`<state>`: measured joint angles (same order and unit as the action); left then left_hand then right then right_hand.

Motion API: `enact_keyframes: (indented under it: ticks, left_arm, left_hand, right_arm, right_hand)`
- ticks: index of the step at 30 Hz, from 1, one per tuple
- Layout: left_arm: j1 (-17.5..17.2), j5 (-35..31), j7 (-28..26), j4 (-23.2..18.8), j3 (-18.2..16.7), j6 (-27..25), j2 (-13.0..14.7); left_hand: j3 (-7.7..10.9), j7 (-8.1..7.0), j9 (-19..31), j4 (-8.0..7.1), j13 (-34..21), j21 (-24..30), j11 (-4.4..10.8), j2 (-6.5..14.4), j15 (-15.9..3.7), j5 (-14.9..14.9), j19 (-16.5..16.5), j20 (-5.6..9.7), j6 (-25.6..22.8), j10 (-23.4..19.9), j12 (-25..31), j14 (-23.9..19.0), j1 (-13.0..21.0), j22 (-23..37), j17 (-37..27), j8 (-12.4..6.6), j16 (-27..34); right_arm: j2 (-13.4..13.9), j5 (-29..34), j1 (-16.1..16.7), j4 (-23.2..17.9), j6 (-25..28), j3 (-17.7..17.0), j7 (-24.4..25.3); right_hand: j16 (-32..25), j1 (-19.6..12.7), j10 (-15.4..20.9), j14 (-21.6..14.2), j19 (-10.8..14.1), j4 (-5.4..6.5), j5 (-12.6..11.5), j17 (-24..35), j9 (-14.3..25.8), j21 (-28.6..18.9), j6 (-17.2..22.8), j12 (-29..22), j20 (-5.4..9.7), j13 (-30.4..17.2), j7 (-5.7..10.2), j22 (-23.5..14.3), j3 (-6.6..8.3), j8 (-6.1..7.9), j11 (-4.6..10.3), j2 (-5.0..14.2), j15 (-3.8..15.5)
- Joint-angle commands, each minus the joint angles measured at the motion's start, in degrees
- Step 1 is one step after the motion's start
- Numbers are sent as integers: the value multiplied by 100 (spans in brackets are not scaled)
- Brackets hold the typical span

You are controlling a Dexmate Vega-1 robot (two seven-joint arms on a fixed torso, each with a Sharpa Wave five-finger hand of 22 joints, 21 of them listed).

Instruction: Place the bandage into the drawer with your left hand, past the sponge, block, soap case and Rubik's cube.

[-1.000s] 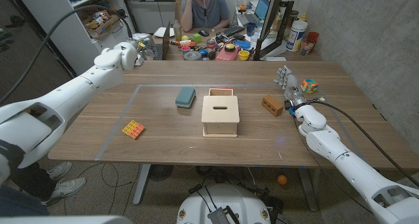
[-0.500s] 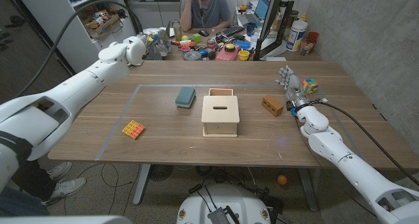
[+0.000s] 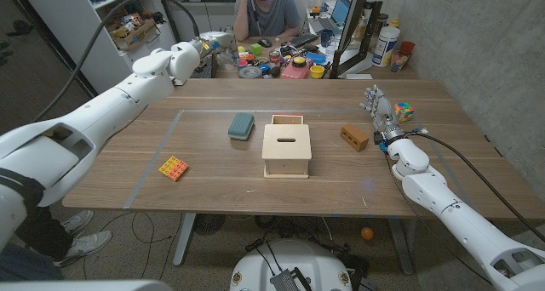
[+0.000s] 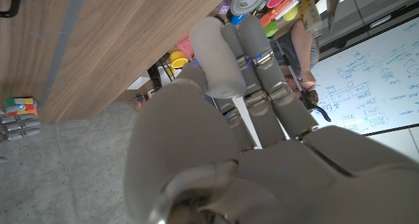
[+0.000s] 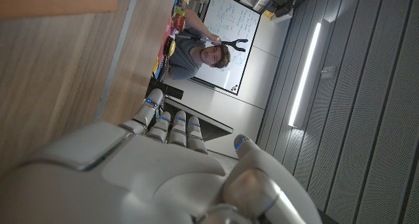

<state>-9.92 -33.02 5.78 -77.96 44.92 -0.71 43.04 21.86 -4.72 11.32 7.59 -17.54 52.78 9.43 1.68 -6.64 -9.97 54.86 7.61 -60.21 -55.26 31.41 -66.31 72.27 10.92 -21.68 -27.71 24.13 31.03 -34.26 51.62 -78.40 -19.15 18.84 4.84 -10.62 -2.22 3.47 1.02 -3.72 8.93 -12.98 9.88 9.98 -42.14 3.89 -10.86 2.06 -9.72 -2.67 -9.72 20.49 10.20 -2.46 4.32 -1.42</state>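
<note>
My left hand point(image 3: 197, 54) point(image 4: 249, 119) hovers beyond the table's far left edge, fingers stretched together toward the cluttered desk behind. Whether anything is pinched in it I cannot tell, and I cannot make out a bandage. The wooden box point(image 3: 286, 148) stands mid-table with its drawer point(image 3: 288, 119) pulled open on the far side. A teal soap case point(image 3: 242, 125) lies left of the drawer, and a brown block point(image 3: 354, 136) lies right of the box. A yellow-orange piece point(image 3: 174, 168) sits front left. My right hand point(image 3: 377, 108) point(image 5: 170, 165) is held level with fingers spread beside the Rubik's cube point(image 3: 403, 111).
Behind the table point(image 3: 213, 189) a second desk point(image 3: 281, 65) holds several small colourful items, a monitor and bottles. A person point(image 3: 266, 10) sits there. A shelf with boxes point(image 3: 128, 27) stands at the back left.
My left arm has swung right along the table's far edge, bringing the hand closer to the cluttered desk. The right hand and the objects on the table have not moved.
</note>
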Motion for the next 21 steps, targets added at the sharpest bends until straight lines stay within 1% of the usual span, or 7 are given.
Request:
enact_keyframes:
  ticks: [1,10,21]
  left_arm:
    - [-57,-139,151,-281,-25,574,-51]
    - [-87,-157,114,-274,-47,941,-155]
    - [-159,-48,149,-337,-122,1348,-195]
  left_hand:
    - [-14,108,11,2,-543,29,212,-10,-676,-24,0,345,-180,-259,39,-651,44,-5,-14,1,-24]
    - [-16,96,8,4,-564,57,210,-20,-678,-24,-11,349,-209,-286,47,-689,49,-6,-33,13,-38]
    - [-25,95,6,9,-572,92,212,-41,-678,-23,-12,353,-247,-320,49,-734,54,-4,-56,20,-46]
  right_arm:
    - [27,32,169,-137,-115,-62,60]
    - [69,66,314,-338,-128,-98,154]
    - [50,105,302,-416,-145,-57,115]
  right_hand:
    - [21,-18,56,-26,1,-12,-23,6,30,10,57,-31,71,-26,10,-24,4,47,-4,330,9]
    - [22,-23,62,-29,10,-16,-23,4,30,28,60,-33,66,-26,10,-24,5,47,-8,329,9]
    - [23,-30,56,-31,14,-21,-24,3,30,50,48,-30,74,-25,15,-25,7,42,7,333,12]
